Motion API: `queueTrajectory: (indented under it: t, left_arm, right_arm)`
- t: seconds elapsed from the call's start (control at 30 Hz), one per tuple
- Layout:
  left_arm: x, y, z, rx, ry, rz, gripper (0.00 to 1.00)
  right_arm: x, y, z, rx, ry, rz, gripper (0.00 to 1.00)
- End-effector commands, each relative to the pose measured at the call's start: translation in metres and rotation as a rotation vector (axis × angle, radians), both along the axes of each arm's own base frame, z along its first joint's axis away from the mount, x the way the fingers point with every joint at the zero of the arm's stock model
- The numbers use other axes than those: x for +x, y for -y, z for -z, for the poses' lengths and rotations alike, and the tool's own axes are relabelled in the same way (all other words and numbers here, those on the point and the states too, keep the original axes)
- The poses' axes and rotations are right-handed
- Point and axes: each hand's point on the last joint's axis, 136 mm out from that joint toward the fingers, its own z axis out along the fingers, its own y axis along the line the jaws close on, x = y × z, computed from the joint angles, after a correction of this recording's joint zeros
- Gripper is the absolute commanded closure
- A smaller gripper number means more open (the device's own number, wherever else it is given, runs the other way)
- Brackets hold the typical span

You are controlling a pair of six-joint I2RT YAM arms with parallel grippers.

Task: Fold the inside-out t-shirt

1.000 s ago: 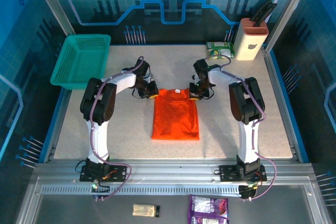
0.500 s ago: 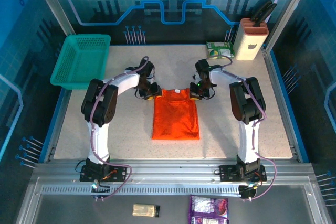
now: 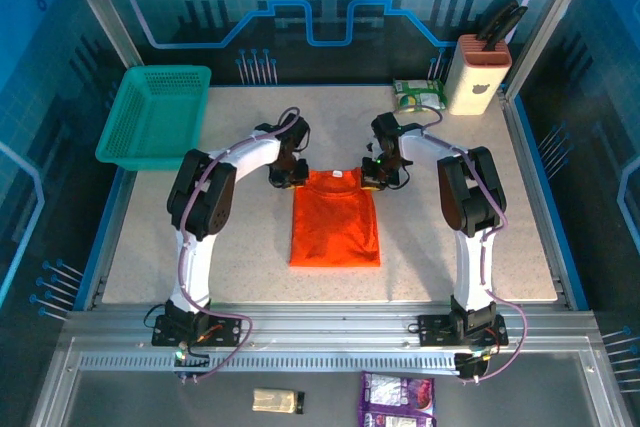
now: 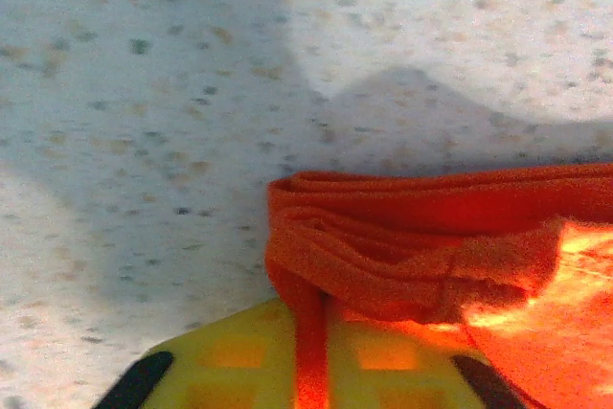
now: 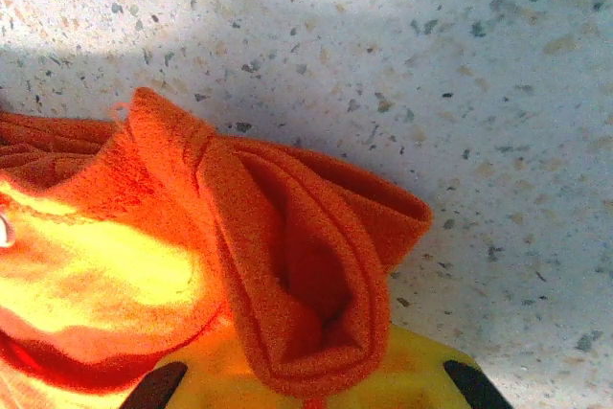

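The orange-red t-shirt (image 3: 335, 217) lies on the table as a narrow folded rectangle with its collar end at the far side. My left gripper (image 3: 293, 176) is at the shirt's far left corner, shut on a thin pinched strip of its cloth (image 4: 311, 352) between the yellow pads. My right gripper (image 3: 373, 178) is at the far right corner, shut on a thick bunched fold of the t-shirt (image 5: 306, 304). Both corners are lifted a little off the speckled table top (image 4: 144, 141).
A teal mesh basket (image 3: 155, 112) sits at the far left corner. A white knife block (image 3: 478, 72) and a green packet (image 3: 418, 94) stand at the far right. Bare table (image 3: 450, 247) lies to either side of the shirt.
My left gripper has shifted only slightly at the shirt's far left corner. The right gripper has hardly moved, and the shirt's top edge has narrowed slightly.
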Motion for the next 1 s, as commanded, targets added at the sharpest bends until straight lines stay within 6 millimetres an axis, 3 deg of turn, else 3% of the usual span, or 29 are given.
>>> queueTrajectory:
  t: [0.0,0.17,0.27,0.43,0.73,0.97]
  left_arm:
    - [-0.024,0.007,0.031,0.029,-0.100,0.033,0.93]
    - [-0.022,0.011,0.027,0.001,-0.080,0.020,1.00]
    - [-0.021,0.010,0.024,0.000,-0.072,0.016,1.00]
    - [-0.022,0.006,0.025,0.001,-0.076,0.013,1.00]
    - [-0.021,0.003,0.025,-0.007,-0.076,0.006,1.00]
    - [-0.020,0.004,0.025,-0.013,-0.078,0.004,1.00]
  right_arm:
    - [-0.005,0.010,-0.001,-0.055,-0.009,-0.005,0.89]
    - [-0.003,0.012,-0.011,-0.061,0.008,-0.005,0.84]
    - [-0.002,0.016,-0.019,-0.066,0.026,0.000,0.73]
    - [-0.003,0.025,-0.025,-0.083,0.040,0.010,0.68]
    - [-0.007,0.029,0.002,-0.124,-0.023,-0.002,0.67]
    - [-0.012,0.017,0.018,-0.073,-0.067,-0.012,0.67]
